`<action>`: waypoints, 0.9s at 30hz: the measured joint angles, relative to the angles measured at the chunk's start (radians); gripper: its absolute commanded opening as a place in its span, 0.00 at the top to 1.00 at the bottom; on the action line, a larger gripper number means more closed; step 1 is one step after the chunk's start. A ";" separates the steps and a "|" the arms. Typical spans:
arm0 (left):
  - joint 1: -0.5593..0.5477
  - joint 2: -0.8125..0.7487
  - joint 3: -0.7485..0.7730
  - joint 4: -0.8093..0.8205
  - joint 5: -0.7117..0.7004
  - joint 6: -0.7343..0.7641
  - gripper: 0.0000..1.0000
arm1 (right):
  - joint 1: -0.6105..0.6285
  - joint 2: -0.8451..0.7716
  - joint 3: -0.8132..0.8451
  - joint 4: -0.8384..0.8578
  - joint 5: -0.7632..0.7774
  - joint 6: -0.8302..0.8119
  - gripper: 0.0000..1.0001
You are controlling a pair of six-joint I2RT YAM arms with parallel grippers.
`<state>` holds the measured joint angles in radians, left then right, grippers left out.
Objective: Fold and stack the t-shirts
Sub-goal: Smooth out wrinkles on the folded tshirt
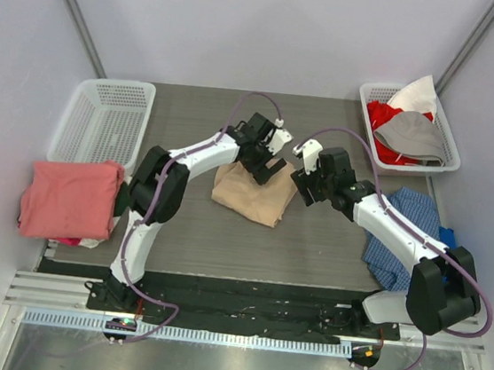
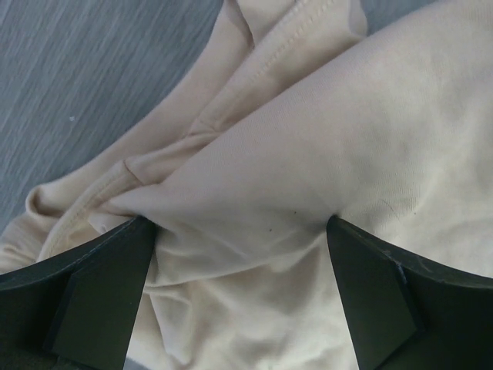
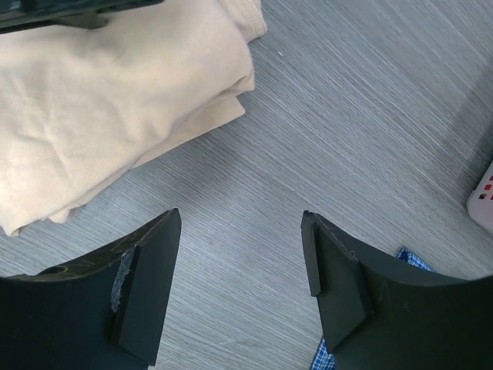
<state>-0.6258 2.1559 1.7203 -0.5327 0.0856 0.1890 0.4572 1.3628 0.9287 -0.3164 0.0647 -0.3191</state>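
Currently left gripper spread wide over folded tan t-shirt, centre frame, likely readying grasp for stacking; right gripper jaws parted, empty, hovering just right of it.

Grey table: tan t-shirt centre; left basket, right basket at rear corners; blue checked cloth right; salmon-pink t-shirt at left edge

Tan t-shirt, salmon-pink t-shirt, blue checked cloth, grey table
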 measured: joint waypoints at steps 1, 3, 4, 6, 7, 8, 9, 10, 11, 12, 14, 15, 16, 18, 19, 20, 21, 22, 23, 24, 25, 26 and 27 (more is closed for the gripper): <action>0.003 0.018 0.017 0.002 -0.003 0.003 0.00 | 0.000 0.000 -0.003 0.002 0.000 0.000 0.29; 0.006 0.051 0.051 0.006 -0.006 0.008 0.00 | 0.000 0.000 -0.010 0.001 0.000 0.000 0.29; 0.008 0.063 0.062 0.011 -0.007 0.009 0.00 | 0.000 0.000 -0.013 0.002 0.000 0.000 0.29; 0.013 0.077 0.080 0.016 -0.008 0.011 0.00 | 0.000 0.000 -0.015 0.001 0.000 -0.001 0.29; 0.016 0.081 0.087 0.021 -0.011 0.014 0.00 | 0.000 0.000 -0.016 0.002 0.000 -0.001 0.29; 0.018 0.084 0.092 0.029 -0.015 0.018 0.00 | 0.000 0.000 -0.018 0.002 0.000 -0.001 0.29; 0.020 0.085 0.092 0.038 -0.021 0.022 0.00 | 0.000 0.000 -0.019 0.002 0.000 -0.001 0.29; 0.021 0.085 0.092 0.046 -0.027 0.026 0.00 | 0.000 0.000 -0.019 0.002 -0.001 0.000 0.29; 0.023 0.085 0.092 0.054 -0.034 0.029 0.00 | 0.000 0.000 -0.020 0.002 -0.002 0.000 0.29; 0.023 0.085 0.091 0.062 -0.042 0.030 0.00 | 0.000 0.000 -0.020 0.002 -0.004 0.000 0.29; 0.023 0.083 0.084 0.085 -0.062 0.032 0.00 | 0.000 0.000 -0.020 0.002 -0.006 0.000 0.29; 0.024 0.079 0.074 0.098 -0.070 0.032 0.00 | 0.000 0.000 -0.020 0.002 -0.007 0.000 0.29; 0.024 0.074 0.062 0.109 -0.076 0.032 0.00 | 0.000 0.000 -0.020 0.002 -0.008 0.000 0.29; 0.024 0.054 0.037 0.120 -0.088 0.032 0.00 | 0.000 0.000 -0.020 0.004 -0.008 0.000 0.29; 0.024 0.044 0.028 0.123 -0.094 0.032 0.00 | 0.000 0.000 -0.020 0.006 -0.008 0.000 0.29; 0.024 0.029 0.019 0.125 -0.102 0.033 0.00 | 0.000 0.000 -0.020 0.009 -0.008 0.001 0.29; 0.024 0.012 0.011 0.125 -0.113 0.034 0.00 | 0.000 0.001 -0.020 0.011 -0.008 0.001 0.29; 0.024 -0.008 0.003 0.126 -0.123 0.037 0.00 | 0.000 0.001 -0.020 0.011 -0.008 0.001 0.29; 0.025 -0.027 -0.003 0.130 -0.133 0.040 0.00 | 0.000 0.003 -0.019 0.012 -0.008 0.001 0.29; 0.026 -0.048 -0.009 0.136 -0.144 0.048 0.00 | 0.000 0.008 -0.017 0.012 -0.008 0.001 0.29; 0.026 -0.071 -0.014 0.141 -0.155 0.053 0.00 | 0.000 0.015 -0.012 0.013 -0.009 0.001 0.29; 0.027 -0.092 -0.019 0.148 -0.166 0.057 0.00 | 0.000 0.026 -0.004 0.011 -0.012 0.001 0.29; 0.029 -0.111 -0.023 0.154 -0.173 0.061 0.00 | 0.000 0.040 0.007 0.011 -0.015 0.001 0.29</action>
<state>-0.5972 2.0449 1.6978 -0.3786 -0.0875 0.2497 0.4572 1.4025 0.9356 -0.3058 0.0494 -0.3180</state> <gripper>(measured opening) 0.996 0.709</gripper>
